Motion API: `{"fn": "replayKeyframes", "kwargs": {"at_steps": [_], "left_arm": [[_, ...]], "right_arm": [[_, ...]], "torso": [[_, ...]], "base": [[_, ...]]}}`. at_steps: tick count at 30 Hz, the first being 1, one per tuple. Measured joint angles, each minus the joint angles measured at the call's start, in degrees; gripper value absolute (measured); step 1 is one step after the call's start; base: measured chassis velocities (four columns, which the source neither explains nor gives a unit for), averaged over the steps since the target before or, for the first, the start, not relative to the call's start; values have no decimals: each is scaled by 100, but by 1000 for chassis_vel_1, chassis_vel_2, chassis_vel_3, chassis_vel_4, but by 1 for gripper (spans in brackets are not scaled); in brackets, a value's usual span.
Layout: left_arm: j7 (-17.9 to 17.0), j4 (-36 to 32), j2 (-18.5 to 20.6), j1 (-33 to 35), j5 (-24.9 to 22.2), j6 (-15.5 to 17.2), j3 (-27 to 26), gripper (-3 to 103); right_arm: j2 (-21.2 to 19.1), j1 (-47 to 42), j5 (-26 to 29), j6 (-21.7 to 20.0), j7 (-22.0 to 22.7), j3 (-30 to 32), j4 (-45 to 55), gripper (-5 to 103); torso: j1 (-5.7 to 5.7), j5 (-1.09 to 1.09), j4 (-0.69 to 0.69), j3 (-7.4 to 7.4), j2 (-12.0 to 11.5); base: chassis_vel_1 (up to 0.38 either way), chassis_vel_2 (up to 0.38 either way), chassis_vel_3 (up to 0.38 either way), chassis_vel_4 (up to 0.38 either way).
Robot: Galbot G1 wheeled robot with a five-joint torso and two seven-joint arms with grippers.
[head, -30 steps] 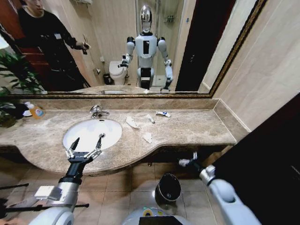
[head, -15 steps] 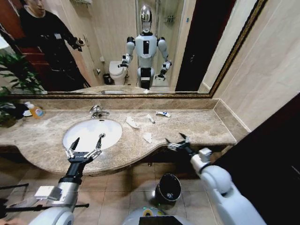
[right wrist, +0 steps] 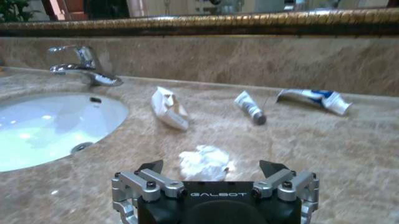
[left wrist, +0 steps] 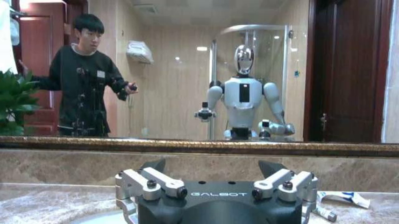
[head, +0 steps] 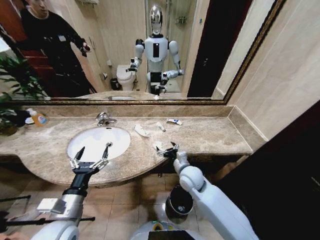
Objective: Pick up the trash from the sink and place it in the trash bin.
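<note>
The white oval sink (head: 95, 141) is set in the marble counter, and its basin (right wrist: 44, 126) looks bare. The trash lies on the counter beside it: a tissue wad (head: 157, 146) (right wrist: 203, 162), a crumpled white packet (head: 141, 131) (right wrist: 168, 108), a small tube (head: 160, 126) (right wrist: 251, 107) and a blue-white tube (head: 174, 121) (right wrist: 313, 99) (left wrist: 339, 198). My right gripper (head: 166, 149) (right wrist: 213, 166) is open just short of the tissue wad, one finger to each side of it. Over the sink's front rim my left gripper (head: 91, 153) (left wrist: 213, 165) hangs open and holds nothing. The black trash bin (head: 179, 202) stands on the floor below the counter.
A chrome faucet (head: 104, 119) (right wrist: 84, 67) stands behind the basin. An orange-labelled soap bottle (head: 37, 119) and a plant (head: 15, 85) are at the counter's far left. A mirror runs along the back wall, and a side wall closes the counter's right end.
My right arm has swung up from below the counter's right end and leftward onto the counter, ending at the tissue wad. The left arm has stayed put.
</note>
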Motion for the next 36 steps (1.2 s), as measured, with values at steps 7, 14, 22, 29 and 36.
{"fn": "replayKeyframes", "kwargs": {"at_steps": [7, 14, 22, 29, 36], "left_arm": [[0, 0, 0, 0, 0, 0, 0, 100], [0, 0, 0, 0, 0, 0, 0, 100], [0, 0, 0, 0, 0, 0, 0, 100], [0, 0, 0, 0, 0, 0, 0, 100], [0, 0, 0, 0, 0, 0, 0, 100]], "right_arm": [[212, 267, -31, 137, 129, -316, -439, 100], [500, 702, -90, 176, 168, -499, -935, 99], [520, 791, -76, 230, 133, -479, -1192, 83], [466, 804, -107, 280, 68, -413, -1292, 49], [407, 825, -124, 376, -35, -284, -1277, 23]], "torso": [[0, 1, 0, 0, 0], [0, 0, 1, 0, 0], [0, 0, 0, 0, 0], [0, 1, 0, 0, 0], [0, 1, 0, 0, 0]], "base": [[0, 0, 0, 0], [0, 0, 0, 0], [0, 0, 0, 0], [0, 0, 0, 0], [0, 0, 0, 0]]}}
